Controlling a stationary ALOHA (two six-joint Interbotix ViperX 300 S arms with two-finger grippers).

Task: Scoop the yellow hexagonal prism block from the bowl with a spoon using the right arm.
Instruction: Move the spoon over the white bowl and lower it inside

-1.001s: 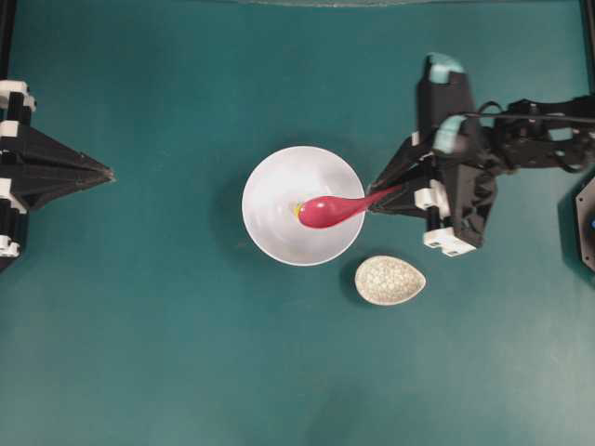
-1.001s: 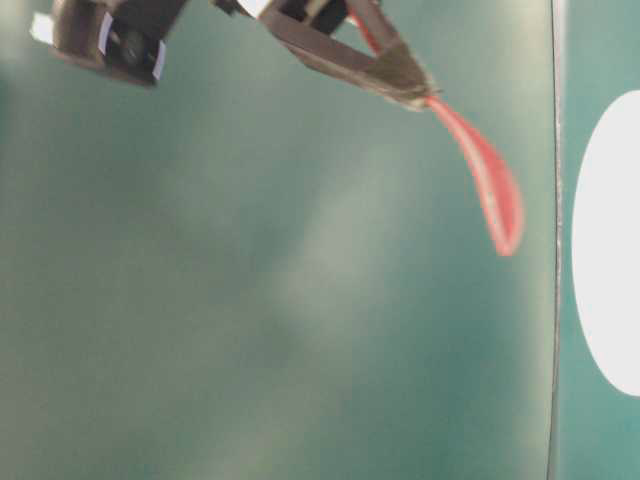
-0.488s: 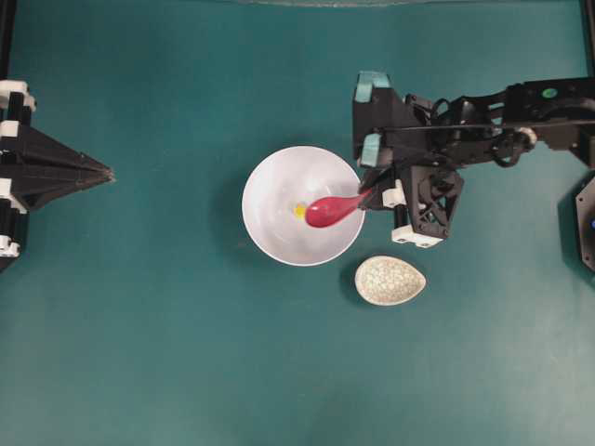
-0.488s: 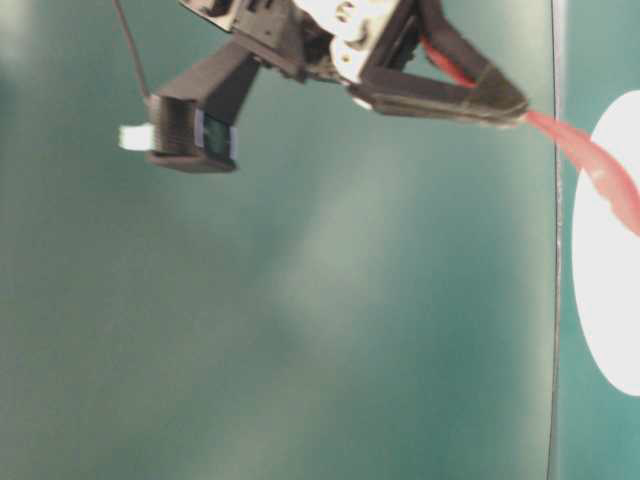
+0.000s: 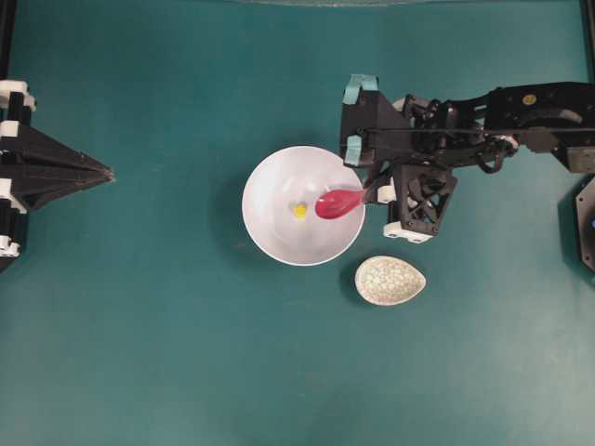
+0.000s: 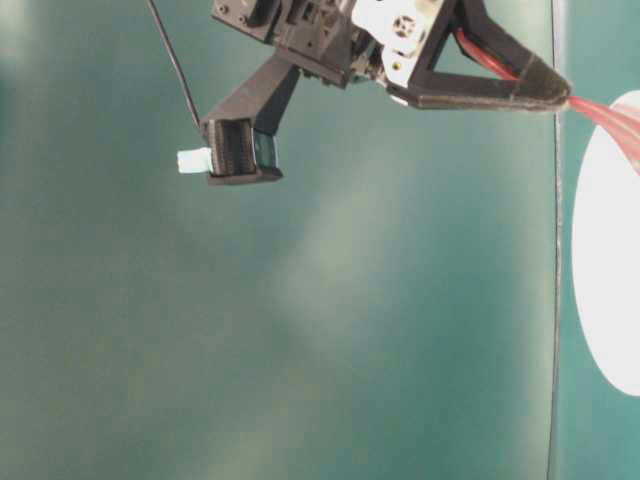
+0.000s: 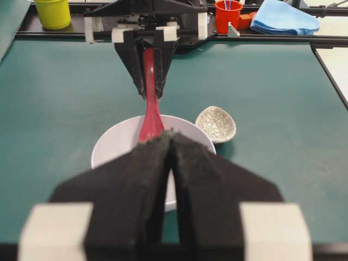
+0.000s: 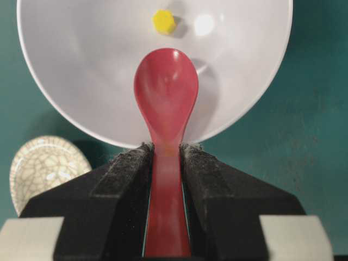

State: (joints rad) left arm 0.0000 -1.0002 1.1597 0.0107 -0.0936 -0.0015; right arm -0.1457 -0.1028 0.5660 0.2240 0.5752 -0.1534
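Note:
The white bowl [image 5: 265, 177] stands mid-table, and the tiny yellow hexagonal prism block [image 5: 300, 210] lies on its floor. My right gripper [image 5: 369, 193] hangs at the bowl's right rim, shut on the handle of the red spoon [image 5: 339, 202]. The scoop tilts down inside the bowl, just right of the block and apart from it. In the right wrist view the spoon [image 8: 166, 92] points at the block [image 8: 163, 22], with a strip of bare bowl [image 8: 81, 65] between them. My left gripper [image 5: 110, 173] rests shut and empty at the table's left edge.
A crackle-patterned cream oval spoon rest [image 5: 390, 281] sits just below and right of the bowl. Beyond the table's far edge in the left wrist view stand a yellow cup [image 7: 53, 12], a red cup [image 7: 227, 13] and a blue cloth [image 7: 285, 19].
My right gripper has moved left to the bowl's rim and the spoon now tilts more steeply. Its scoop has drawn back to the right, uncovering the yellow block. The left arm has not moved.

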